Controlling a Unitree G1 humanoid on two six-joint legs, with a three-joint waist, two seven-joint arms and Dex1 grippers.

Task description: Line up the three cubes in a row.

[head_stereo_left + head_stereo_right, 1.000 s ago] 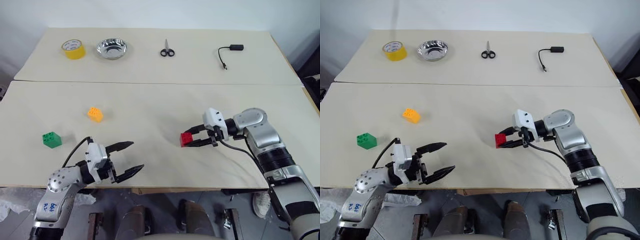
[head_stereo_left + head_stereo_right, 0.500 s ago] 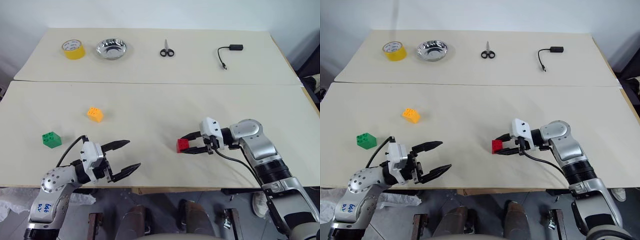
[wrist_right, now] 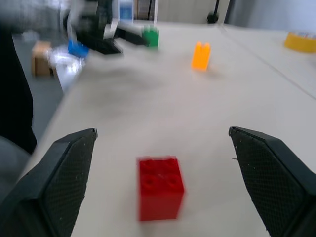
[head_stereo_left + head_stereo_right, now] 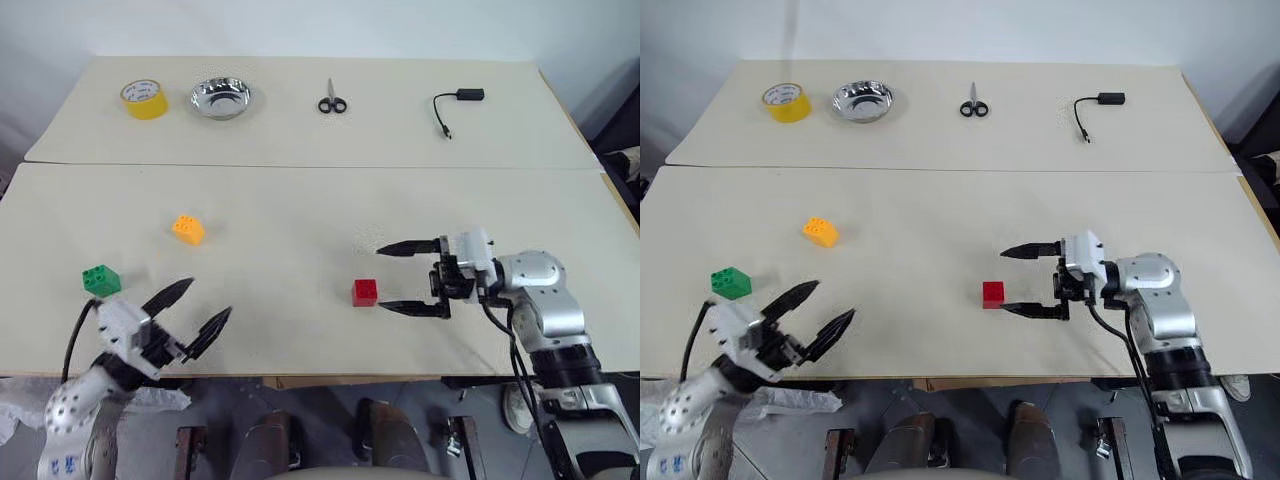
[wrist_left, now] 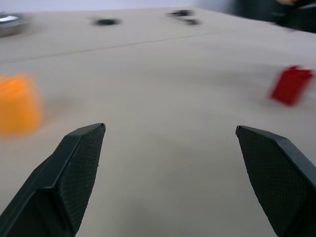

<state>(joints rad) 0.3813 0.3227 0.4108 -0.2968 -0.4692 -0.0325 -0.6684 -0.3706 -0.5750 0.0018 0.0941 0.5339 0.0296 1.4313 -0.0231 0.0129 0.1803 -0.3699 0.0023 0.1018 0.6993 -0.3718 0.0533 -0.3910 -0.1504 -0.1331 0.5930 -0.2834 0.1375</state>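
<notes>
A: Status on the cubes?

B: Red cube [image 4: 365, 292] sits on the desk [image 4: 300, 215], near the front edge, right of centre. Right gripper [image 4: 410, 277] is just beside it, pointing at it from the right, jaws spread wide, nothing in them. Cube is clear of both fingers.

A: The other two?

B: Orange cube [image 4: 188, 229] is on the left half of the desk, well apart from the red one. Green cube [image 4: 101, 280] is further left and nearer the front edge, near the orange one but not touching it. No row: the three form a loose triangle.

A: Left side?

B: Left gripper [image 4: 190, 313] hangs at the front edge of the desk, just right of the green cube and in front of it, jaws wide, empty.

A: Anything else on there?

B: Far edge, left to right: yellow tape roll [image 4: 145, 99], metal bowl [image 4: 221, 98], scissors [image 4: 332, 98], black cable with adapter [image 4: 455, 104]. All well apart from the cubes.
</notes>
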